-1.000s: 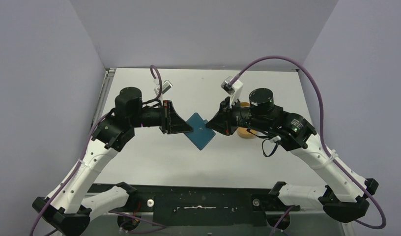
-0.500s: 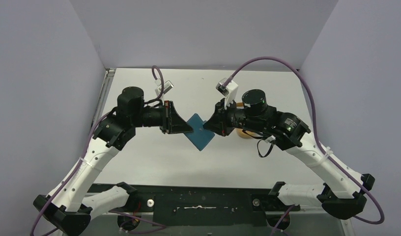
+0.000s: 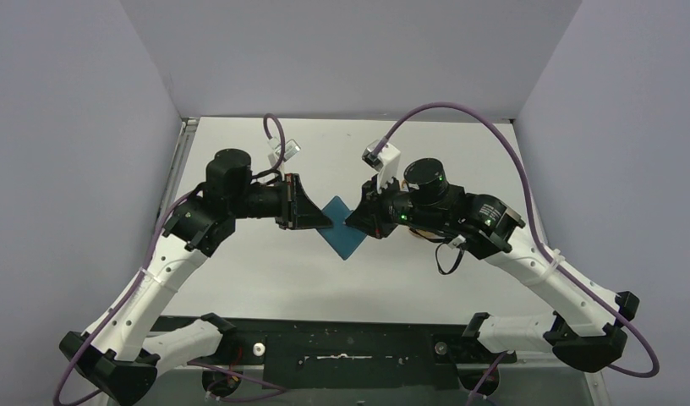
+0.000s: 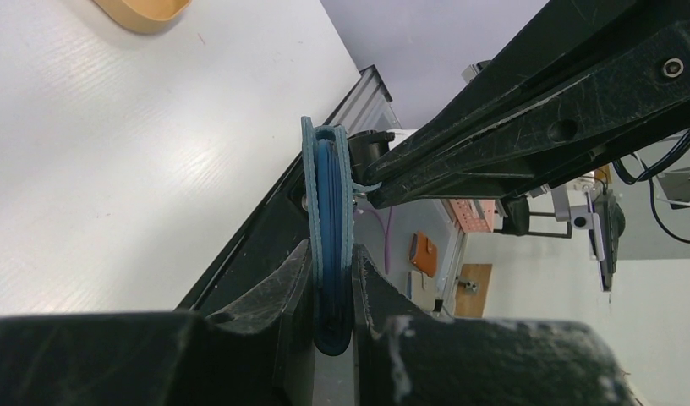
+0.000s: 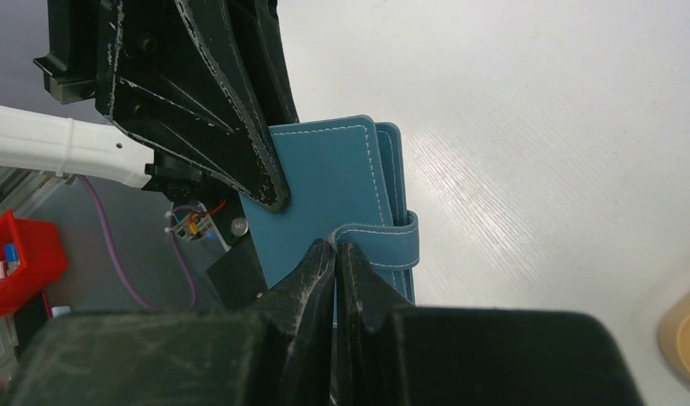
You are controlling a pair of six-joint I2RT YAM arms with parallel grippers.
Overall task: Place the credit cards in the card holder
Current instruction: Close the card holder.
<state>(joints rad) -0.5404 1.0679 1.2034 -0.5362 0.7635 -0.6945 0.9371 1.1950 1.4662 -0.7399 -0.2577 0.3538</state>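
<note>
A: Where is the card holder (image 5: 325,186) to be found?

B: It is clamped between the fingers of the left gripper (image 4: 331,255), which is closed down onto its thickness. The holder is folded shut. Only one end of it is taken in, and the rest stands out past the fingertips.

A: And what is met at the other side of it?

B: The right gripper (image 5: 335,247) is brought up against it from the side opposite the left one. Its jaws are pressed nearly together, with a small gap left between them.

A: Is anything held in them?

B: Yes, the card holder is. The tips are set at the end of the snap tab (image 5: 384,241), which is wrapped around the holder's edge. The tab itself is pinched.

A: What is seen beyond the grippers?

B: The white table (image 5: 536,127) is spread beneath both of them. An orange tray (image 4: 143,8) is placed well apart from the left gripper, past the holder, and near the right gripper, off to its side.

A: Is the holder rested on the table?

B: No, it is held up above the table.
</note>
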